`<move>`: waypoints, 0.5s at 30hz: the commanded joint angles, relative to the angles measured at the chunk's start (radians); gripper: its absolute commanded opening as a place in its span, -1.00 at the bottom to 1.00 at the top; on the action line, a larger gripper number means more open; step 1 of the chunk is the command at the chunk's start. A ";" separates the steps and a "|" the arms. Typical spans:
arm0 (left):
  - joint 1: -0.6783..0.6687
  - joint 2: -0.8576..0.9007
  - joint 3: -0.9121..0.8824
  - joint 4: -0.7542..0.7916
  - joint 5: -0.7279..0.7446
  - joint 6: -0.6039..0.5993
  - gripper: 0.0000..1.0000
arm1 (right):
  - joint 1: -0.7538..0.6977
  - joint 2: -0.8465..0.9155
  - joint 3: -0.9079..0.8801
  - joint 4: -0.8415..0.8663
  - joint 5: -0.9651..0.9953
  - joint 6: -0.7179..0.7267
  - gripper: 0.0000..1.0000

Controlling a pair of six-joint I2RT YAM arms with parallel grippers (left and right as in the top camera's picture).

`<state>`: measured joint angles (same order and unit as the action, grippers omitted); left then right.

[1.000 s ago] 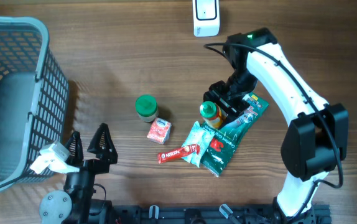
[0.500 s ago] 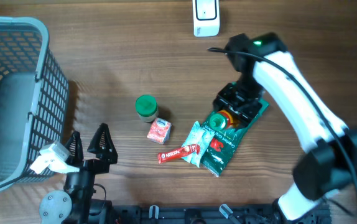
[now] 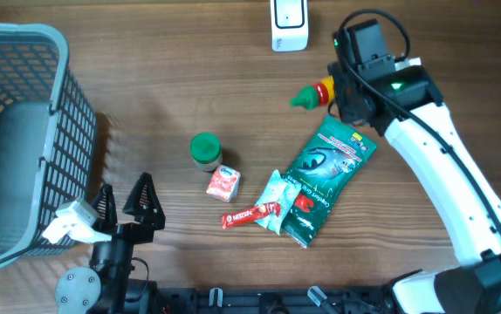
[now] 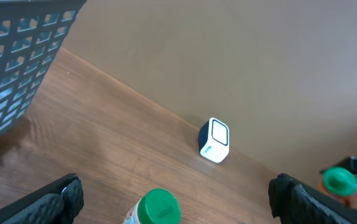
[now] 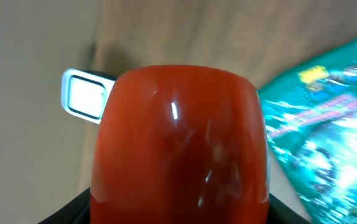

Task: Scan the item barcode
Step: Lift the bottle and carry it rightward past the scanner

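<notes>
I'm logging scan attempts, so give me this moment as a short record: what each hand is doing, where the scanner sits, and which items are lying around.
right hand: closed on the bottle
bottle: sideways in the grip, green cap pointing left, close to the scanner but not touching it
left hand: open, empty, beside the basket
other items: green pouch, green-lidded jar, small red pack, red sachet
barcode: not visible in any view

Overhead looks straight down; both wrist views face scanner point(image 4: 214, 140), right closest
</notes>
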<state>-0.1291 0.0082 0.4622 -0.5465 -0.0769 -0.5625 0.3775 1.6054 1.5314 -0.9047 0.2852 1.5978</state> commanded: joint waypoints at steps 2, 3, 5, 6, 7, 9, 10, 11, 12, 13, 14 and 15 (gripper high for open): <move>-0.005 -0.003 -0.011 0.002 0.013 0.008 1.00 | 0.006 0.096 0.000 0.203 0.213 0.025 -0.24; -0.005 -0.003 -0.011 0.002 0.013 0.008 1.00 | 0.006 0.128 0.000 0.243 0.228 0.026 -0.26; -0.005 -0.003 -0.011 0.002 0.013 0.008 1.00 | 0.006 0.177 0.000 0.313 0.229 0.026 -0.26; -0.005 -0.003 -0.011 0.002 0.013 0.008 1.00 | 0.006 0.196 0.000 0.341 0.233 0.026 -0.17; -0.005 -0.003 -0.011 0.002 0.013 0.008 1.00 | 0.006 0.220 0.000 0.398 0.245 0.026 -0.13; -0.005 -0.003 -0.011 0.002 0.013 0.008 1.00 | 0.006 0.274 0.000 0.556 0.277 -0.004 -0.13; -0.005 -0.003 -0.011 0.002 0.013 0.008 1.00 | 0.005 0.301 0.000 0.647 0.291 -0.081 -0.13; -0.005 -0.003 -0.011 0.002 0.013 0.008 1.00 | 0.005 0.335 0.000 0.769 0.291 -0.203 -0.12; -0.005 -0.003 -0.011 0.002 0.013 0.008 1.00 | 0.005 0.364 0.000 0.863 0.283 -0.293 -0.05; -0.005 -0.003 -0.011 0.002 0.013 0.008 1.00 | 0.005 0.410 0.000 1.001 0.269 -0.395 0.01; -0.005 -0.003 -0.011 0.002 0.013 0.008 1.00 | 0.005 0.468 0.000 1.142 0.269 -0.468 0.03; -0.005 -0.003 -0.011 0.002 0.013 0.008 1.00 | 0.002 0.505 0.000 1.223 0.265 -0.488 0.03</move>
<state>-0.1291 0.0093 0.4614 -0.5457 -0.0765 -0.5625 0.3771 2.0155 1.5116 0.1757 0.5320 1.3117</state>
